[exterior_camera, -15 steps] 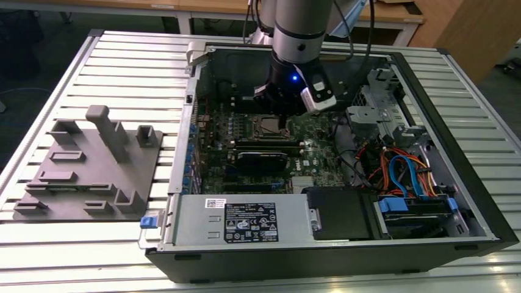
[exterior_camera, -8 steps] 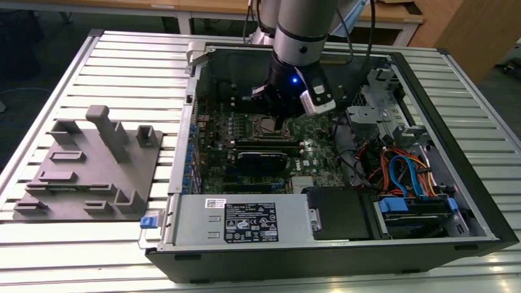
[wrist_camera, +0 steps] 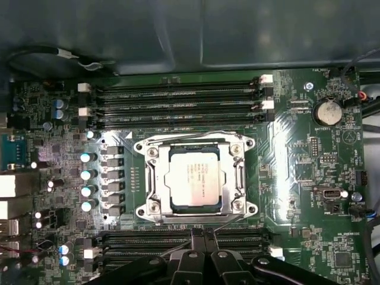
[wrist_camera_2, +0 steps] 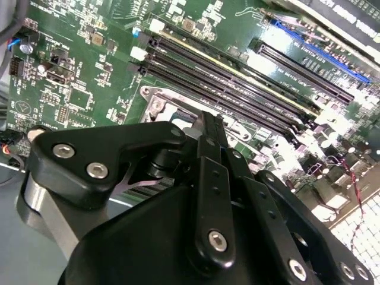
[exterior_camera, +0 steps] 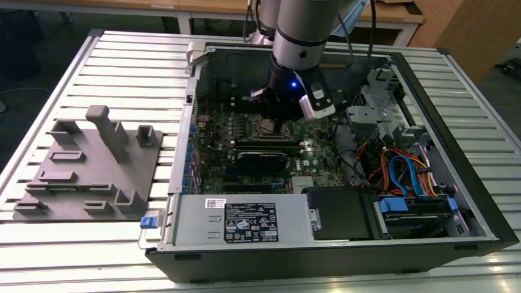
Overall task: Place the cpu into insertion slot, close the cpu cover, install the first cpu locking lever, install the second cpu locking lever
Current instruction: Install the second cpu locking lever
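The cpu (wrist_camera: 191,177) already sits in the insertion slot (wrist_camera: 155,179), cpu cover (wrist_camera: 240,178) down around it. The gripper (wrist_camera: 205,240) hovers just beside the slot, jaws pressed together, empty. One lever still looks unlatched; judged near finished.

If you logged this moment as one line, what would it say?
cpu: seated in insertion slot | cpu cover: closed | gripper: beside socket, holding nothing

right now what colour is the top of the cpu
Dull silver-grey, on the cpu; clearest in the first wrist view.
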Motion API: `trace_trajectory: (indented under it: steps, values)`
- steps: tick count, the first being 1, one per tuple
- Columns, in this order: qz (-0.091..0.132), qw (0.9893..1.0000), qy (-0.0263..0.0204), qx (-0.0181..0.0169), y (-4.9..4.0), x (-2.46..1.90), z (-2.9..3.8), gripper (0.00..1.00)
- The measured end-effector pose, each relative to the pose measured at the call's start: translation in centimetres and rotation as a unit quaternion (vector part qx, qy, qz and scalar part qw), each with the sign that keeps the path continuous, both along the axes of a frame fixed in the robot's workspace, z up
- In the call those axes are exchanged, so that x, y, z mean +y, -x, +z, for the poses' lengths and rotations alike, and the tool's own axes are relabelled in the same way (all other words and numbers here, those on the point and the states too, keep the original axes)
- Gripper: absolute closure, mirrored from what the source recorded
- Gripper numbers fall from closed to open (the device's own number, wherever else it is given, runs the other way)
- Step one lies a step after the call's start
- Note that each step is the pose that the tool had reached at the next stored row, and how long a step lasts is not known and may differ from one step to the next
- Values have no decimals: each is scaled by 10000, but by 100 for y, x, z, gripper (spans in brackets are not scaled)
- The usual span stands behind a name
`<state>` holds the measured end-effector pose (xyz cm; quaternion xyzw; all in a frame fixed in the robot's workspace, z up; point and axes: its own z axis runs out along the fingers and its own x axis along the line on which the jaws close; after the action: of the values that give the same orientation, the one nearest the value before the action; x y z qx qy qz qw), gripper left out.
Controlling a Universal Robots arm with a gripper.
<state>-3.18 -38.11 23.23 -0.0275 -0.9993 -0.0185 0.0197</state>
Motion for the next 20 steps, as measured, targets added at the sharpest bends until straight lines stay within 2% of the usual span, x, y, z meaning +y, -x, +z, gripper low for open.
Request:
trace_trajectory:
  steps: [7, 16, 20]
  values:
    - [0, 10000, -58, 0, 94, -50, -1, 90]
    - [0, 9999, -105, 0, 179, -72, -13, 90]
    - [37, 9999, -143, 0, 193, -91, -40, 90]
